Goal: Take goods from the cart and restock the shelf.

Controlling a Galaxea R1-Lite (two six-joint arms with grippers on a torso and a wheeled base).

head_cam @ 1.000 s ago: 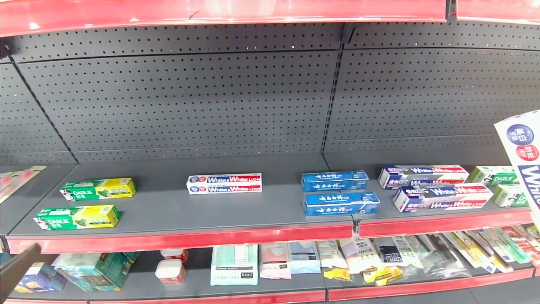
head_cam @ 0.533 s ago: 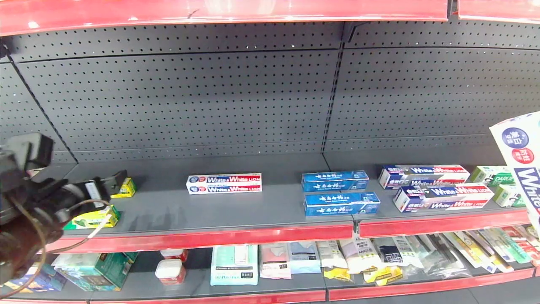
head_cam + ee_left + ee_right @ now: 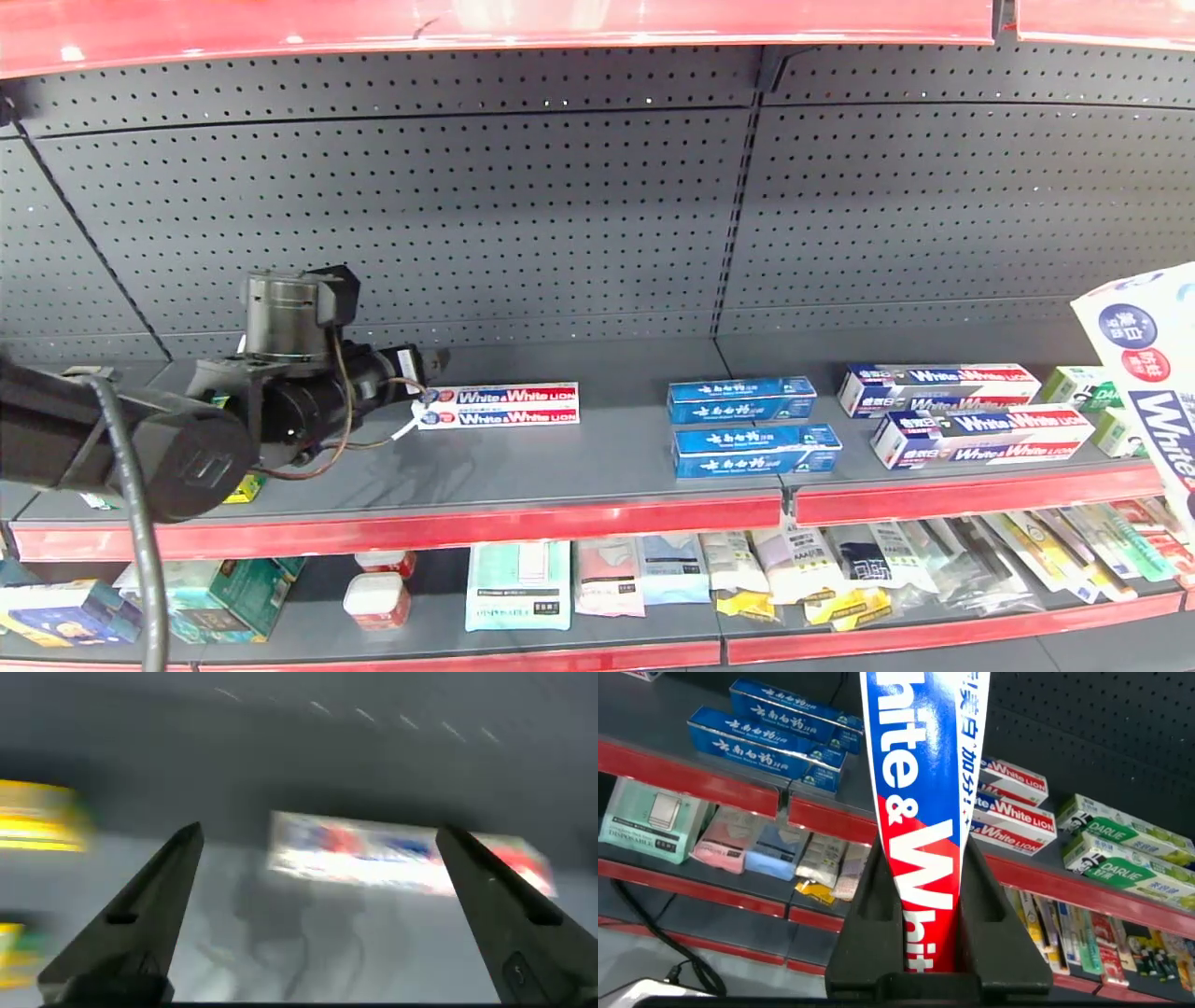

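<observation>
Right hand (image 3: 929, 891): closed on the held box (image 3: 920, 775), a long white, blue and red carton clamped at its lower end. The carton stands nearly upright, long axis vertical, in front of the right end of the shelf (image 3: 579, 462) and clear of it.

Left hand (image 3: 318, 849): open, nothing between the fingers. It is over the left half of the shelf, fingers pointing right along the deck, tips just beside the left end of the shelf box (image 3: 498, 405). Contact cannot be confirmed.

Shelf stock: every carton lies flat, long axis parallel to the red front edge. The shelf box, same print as the held box, lies alone toward the back of the middle section, bare deck in front of it. Two blue boxes (image 3: 754, 450) lie further right. Past the divider lies a white pair (image 3: 980, 437) of the same print, near the held box. A green box (image 3: 245, 487) shows partly behind the left arm. Behind all stands the perforated back panel (image 3: 467, 215).

Governing relation: the held box is upright, the slots are horizontal. Placement therefore calls for a quarter-turn to lay the long axis along the front edge. The right hand is the nearer one to the right section; the bare deck by the shelf box lies well to its left, close to the left hand. Risk, as judged: the open left hand may nudge the shelf box askew
</observation>
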